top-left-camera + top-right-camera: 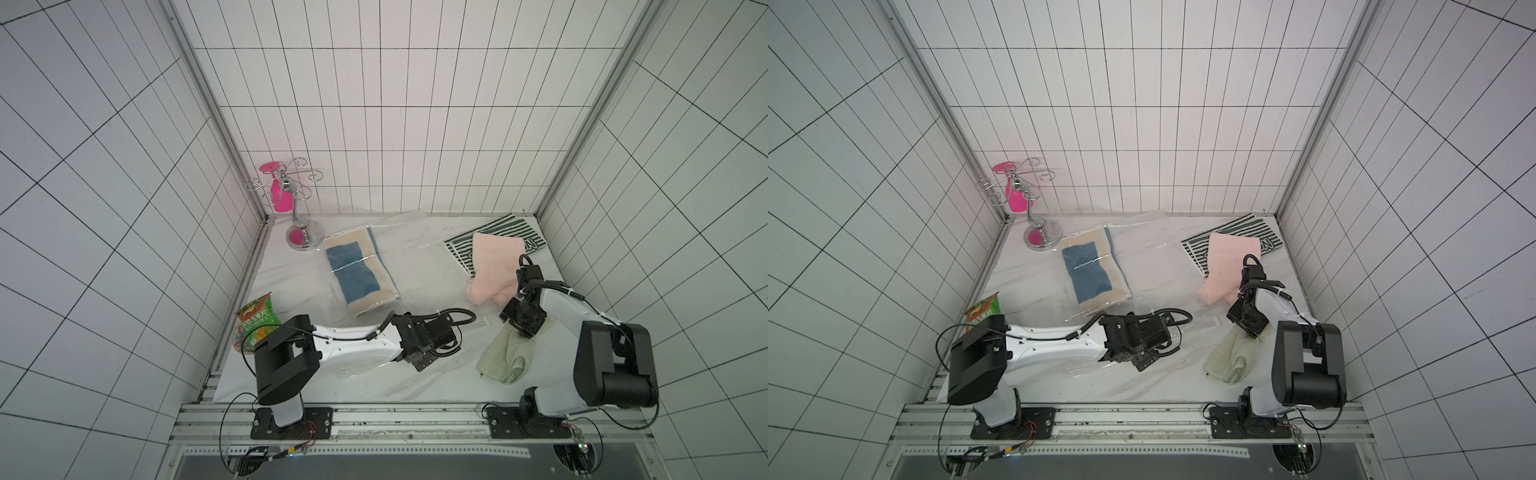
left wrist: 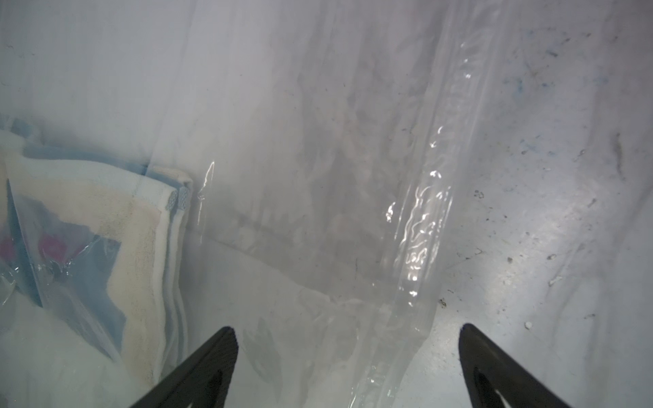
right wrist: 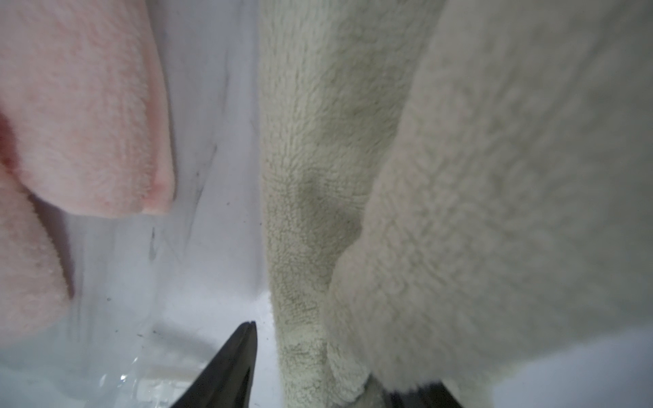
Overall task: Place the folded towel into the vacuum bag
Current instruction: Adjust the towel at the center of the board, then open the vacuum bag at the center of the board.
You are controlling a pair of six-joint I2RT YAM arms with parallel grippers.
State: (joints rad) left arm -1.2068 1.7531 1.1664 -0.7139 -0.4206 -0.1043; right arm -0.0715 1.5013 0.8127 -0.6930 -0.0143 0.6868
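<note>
The vacuum bag (image 1: 419, 257) (image 1: 1154, 257) lies flat across the table's middle, clear and crinkly. A blue and beige folded towel (image 1: 359, 274) (image 1: 1094, 272) (image 2: 134, 229) is inside it. My left gripper (image 1: 422, 360) (image 1: 1142, 360) (image 2: 348, 353) hangs low over the bag's glossy edge band (image 2: 424, 212), open wide and holding nothing. A pale green towel (image 1: 505, 357) (image 1: 1229, 359) (image 3: 459, 176) lies rumpled at front right. My right gripper (image 1: 521, 328) (image 1: 1248, 328) is open over its far end. One finger (image 3: 240, 360) stands clear beside the towel. The towel hides the other finger.
A pink towel (image 1: 496, 262) (image 1: 1225, 262) (image 3: 77, 106) rests partly on a striped cloth (image 1: 528, 232) (image 1: 1237, 230) at back right. A chrome stand (image 1: 299, 232) (image 1: 1038, 232) fills the back left corner. A snack packet (image 1: 255, 328) (image 1: 982, 311) sits by the left arm.
</note>
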